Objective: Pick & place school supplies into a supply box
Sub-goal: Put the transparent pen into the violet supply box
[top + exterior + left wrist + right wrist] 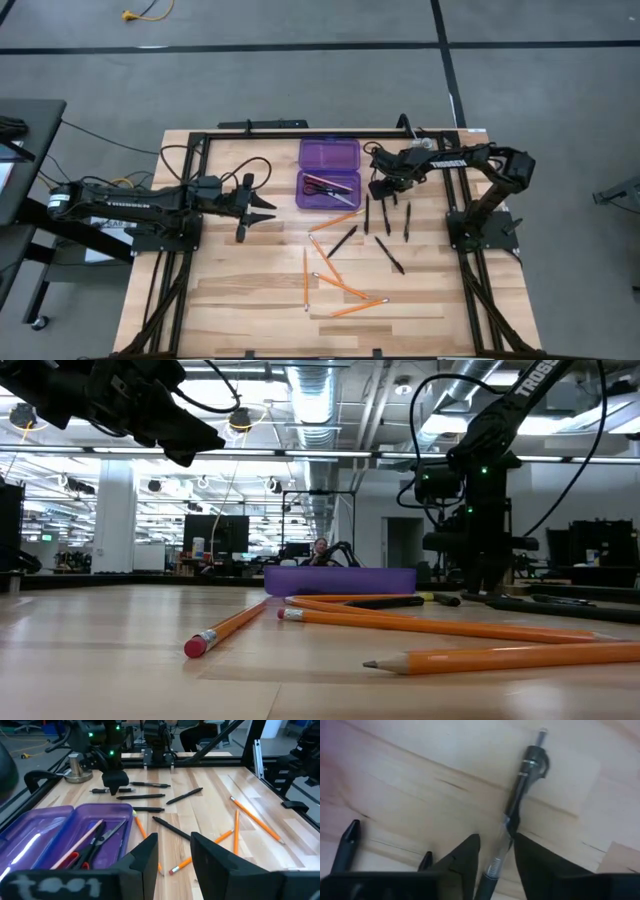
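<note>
The purple supply box (328, 160) lies open on the table's far middle. Its tray holds the red-handled scissors (80, 855) and a pale pencil (82, 845). Orange pencils (340, 285) and black pens (345, 240) lie scattered nearer on the wood. My right gripper (496, 845) is down at the table just right of the box, open by a narrow gap. A black pen (517, 795) lying on the wood runs through that gap at a slant, and I cannot tell whether a finger touches it. My left gripper (268, 210) waits left of the box, raised and slightly open.
A round silver disc (75, 767) stands near the table's far right corner. More black pens (388, 215) lie just near-side of my right gripper. A black frame (200, 140) runs along the table's edges. Bare wood (240, 300) stretches across the near left.
</note>
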`<state>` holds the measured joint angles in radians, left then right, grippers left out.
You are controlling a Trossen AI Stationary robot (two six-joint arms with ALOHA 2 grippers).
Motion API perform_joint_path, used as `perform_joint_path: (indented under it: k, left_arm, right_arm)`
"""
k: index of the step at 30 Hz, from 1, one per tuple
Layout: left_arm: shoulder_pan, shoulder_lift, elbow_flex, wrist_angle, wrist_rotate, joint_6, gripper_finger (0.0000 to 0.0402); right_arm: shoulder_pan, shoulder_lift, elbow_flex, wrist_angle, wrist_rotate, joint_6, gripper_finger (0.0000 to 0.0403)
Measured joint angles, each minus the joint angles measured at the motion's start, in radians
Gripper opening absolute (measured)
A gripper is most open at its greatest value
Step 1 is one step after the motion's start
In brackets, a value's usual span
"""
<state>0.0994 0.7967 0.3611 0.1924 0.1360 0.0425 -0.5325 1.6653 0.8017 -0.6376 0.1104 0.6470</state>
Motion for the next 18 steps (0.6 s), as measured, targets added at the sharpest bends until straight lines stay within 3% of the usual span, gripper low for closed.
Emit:
perform_joint_path:
  k: [8, 18]
  left_arm:
    - [0.000, 0.000, 0.000, -0.003, 0.000, -0.004, 0.0104]
    - [0.000, 0.000, 0.000, -0.003, 0.000, -0.025, 0.0104]
  right_arm:
    - [0.003, -0.001, -0.001, 0.017, 0.014, 0.001, 0.0018]
    - [0.032, -0.046, 0.008, -0.008, 0.036, -0.019, 0.0011]
